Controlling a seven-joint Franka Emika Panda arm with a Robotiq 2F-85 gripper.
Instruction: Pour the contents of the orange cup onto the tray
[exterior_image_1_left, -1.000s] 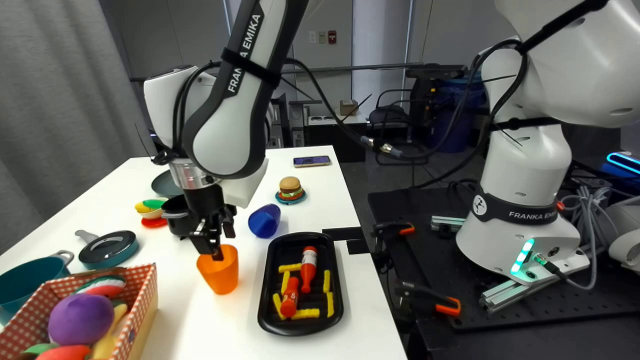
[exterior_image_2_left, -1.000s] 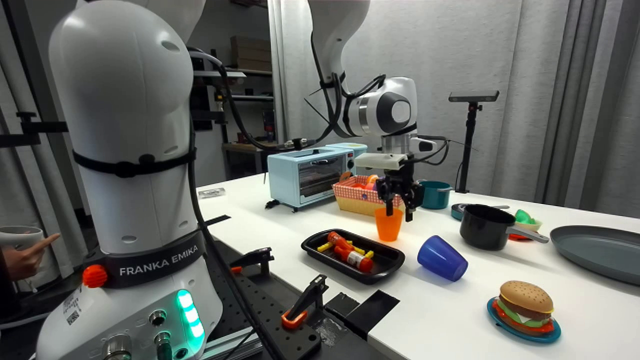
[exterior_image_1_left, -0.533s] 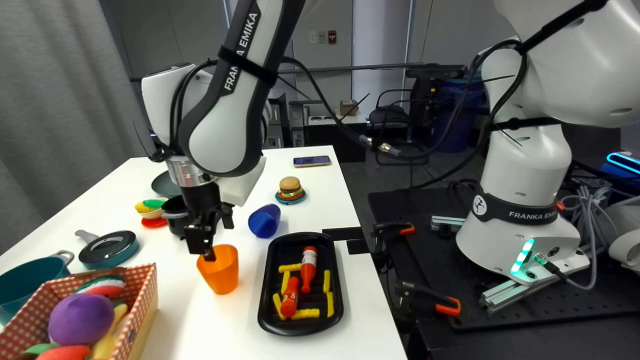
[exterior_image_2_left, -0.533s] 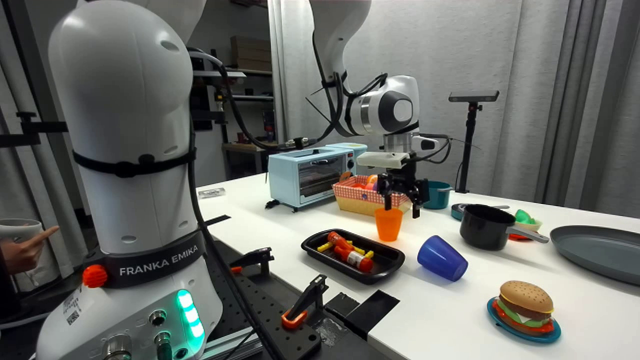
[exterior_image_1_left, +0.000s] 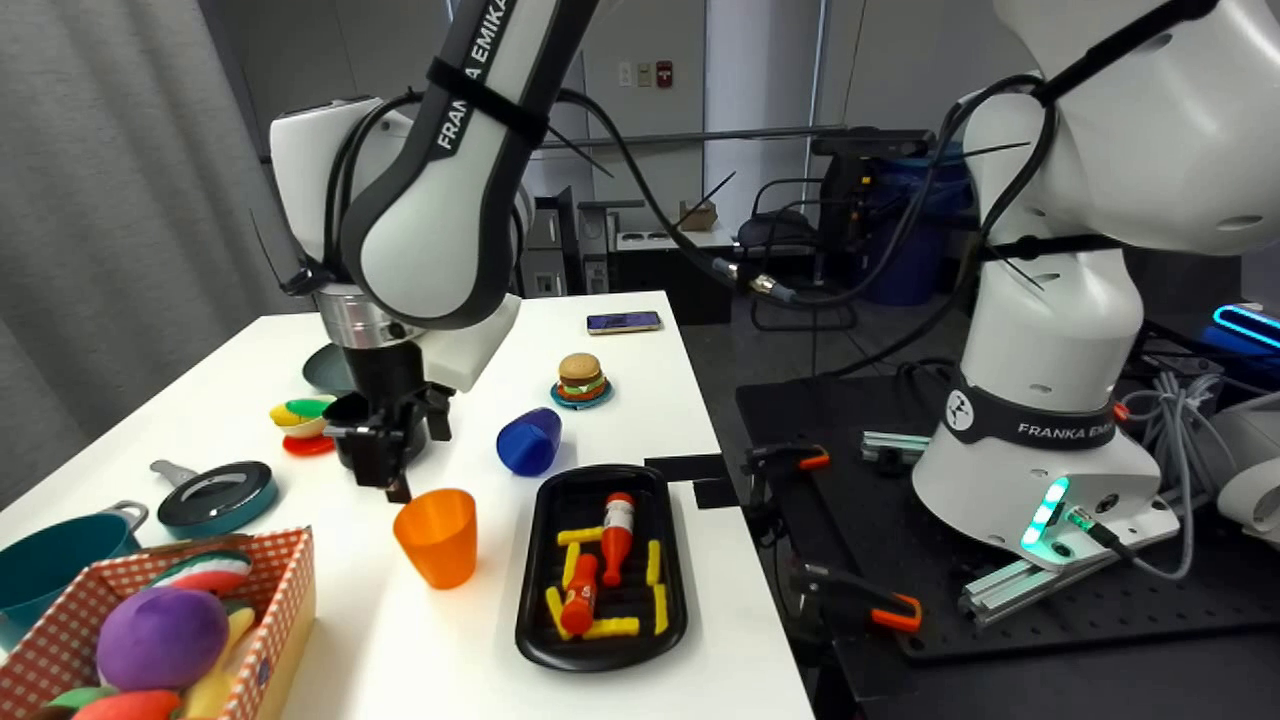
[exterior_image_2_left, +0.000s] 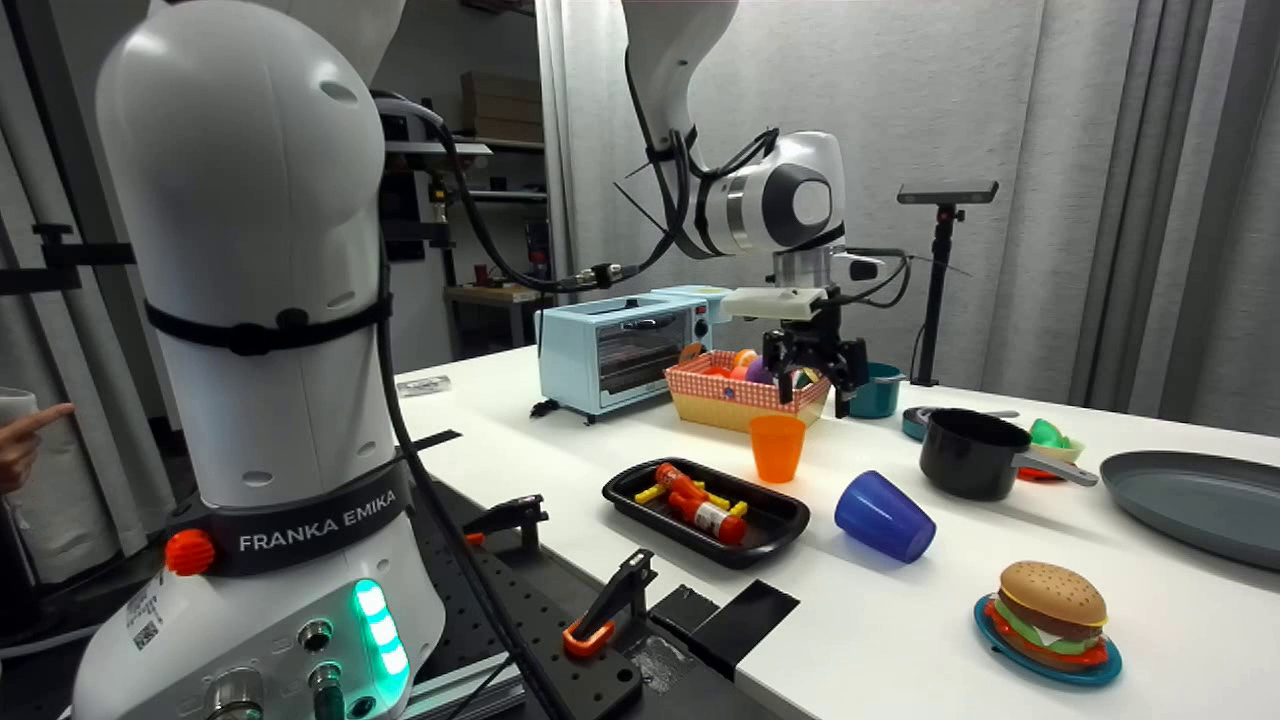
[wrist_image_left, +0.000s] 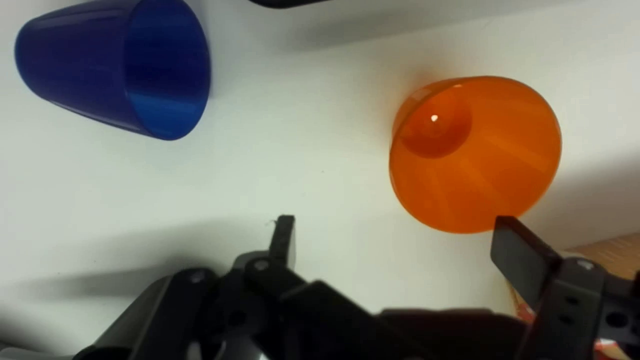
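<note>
At the left of an exterior view I have a teal saucepan (exterior_image_1_left: 60, 548), only partly in view, and in front of it a red-checked basket (exterior_image_1_left: 292, 630) of toy produce with a purple piece (exterior_image_1_left: 165, 640) on top. Next comes a small teal frying pan (exterior_image_1_left: 218, 505), black inside. Farther back I see a pale bowl (exterior_image_1_left: 305, 428) with a green piece (exterior_image_1_left: 308, 407) in it, then a round gray dish (exterior_image_1_left: 325, 370), partly hidden.

A black saucepan (exterior_image_2_left: 960, 465) stands behind my end effector (wrist_image_left: 395, 220), whose fingers (wrist_image_left: 284, 240) are spread well apart; the wrist view shows me white worktop (wrist_image_left: 390, 270) between them. Near it, the orange cup (exterior_image_1_left: 437, 545) stands upright on the worktop between the basket and the black tray (exterior_image_1_left: 600, 657), touching neither. In both exterior views I see a gap between my fingertips and its rim.

Farther back, a blue cup (exterior_image_1_left: 528, 442) lies on its side near the tray. In the tray lie two red toy sauce bottles (exterior_image_1_left: 617, 540), among yellow fry-like sticks (exterior_image_1_left: 612, 628). Beyond, a toy hamburger (exterior_image_1_left: 580, 370) sits on a teal saucer (exterior_image_1_left: 582, 404), with a phone (exterior_image_1_left: 623, 322) behind. Past the worktop's right edge I have two black-and-orange clamps (exterior_image_1_left: 850, 598) and the white robot base (exterior_image_1_left: 1040, 450), its light strip (exterior_image_1_left: 1045, 512) glowing green.
</note>
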